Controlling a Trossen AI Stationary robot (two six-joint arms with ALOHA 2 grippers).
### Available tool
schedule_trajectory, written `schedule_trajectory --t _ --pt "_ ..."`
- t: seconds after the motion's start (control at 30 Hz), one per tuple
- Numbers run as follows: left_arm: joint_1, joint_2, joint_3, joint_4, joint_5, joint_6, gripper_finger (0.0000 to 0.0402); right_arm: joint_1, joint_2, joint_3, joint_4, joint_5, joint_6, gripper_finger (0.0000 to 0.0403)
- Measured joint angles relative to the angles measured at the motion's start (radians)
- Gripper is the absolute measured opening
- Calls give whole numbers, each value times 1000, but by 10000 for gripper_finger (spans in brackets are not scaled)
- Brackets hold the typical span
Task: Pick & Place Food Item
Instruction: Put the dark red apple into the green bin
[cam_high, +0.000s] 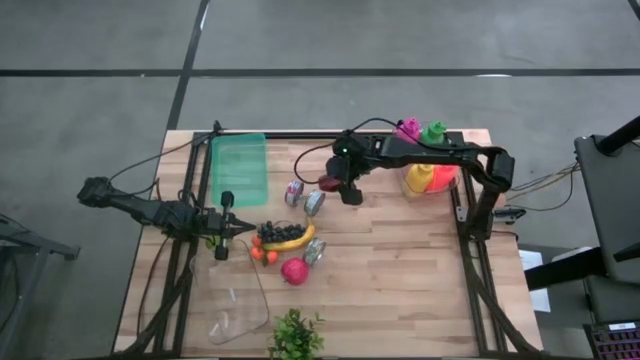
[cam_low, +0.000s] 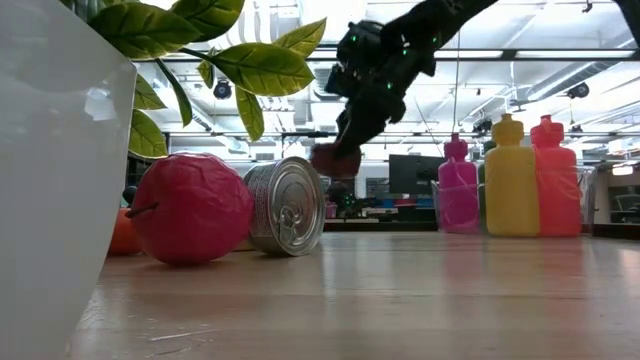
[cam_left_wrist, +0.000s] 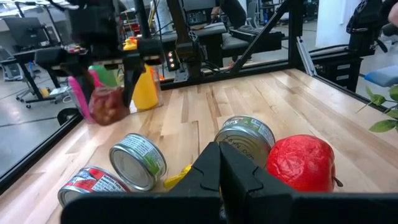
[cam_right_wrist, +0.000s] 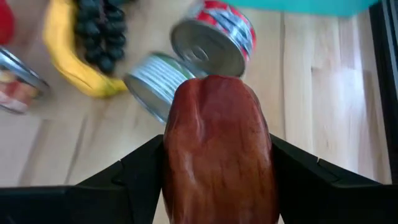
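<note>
The wooden surface is carrying a green bin at its far left part, with a row of coloured bottles standing at the far right. The right arm is reaching out over the middle of the surface, and its right hand is pinching a reddish-brown food item between its two fingers, holding it in the air above the cans. The left arm is lying low along the left edge, and its left hand is pointing toward the fruit with its fingers pressed together. Near the front edge a leafy plant is standing. In the middle a banana is lying with dark grapes resting beside it, and a red apple is sitting just beside a tin can. Two more cans are lying side by side under the raised item, one red-labelled and one silver.
</note>
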Motion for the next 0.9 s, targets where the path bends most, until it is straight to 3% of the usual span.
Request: schedule_trajectory --t 0.53,0.9 --pt "0 0 0 0 0 -1 0 116 -67 -2 62 -3 57 240" --pt "0 0 0 0 0 -3 0 125 -70 -2 260 -19 53 240"
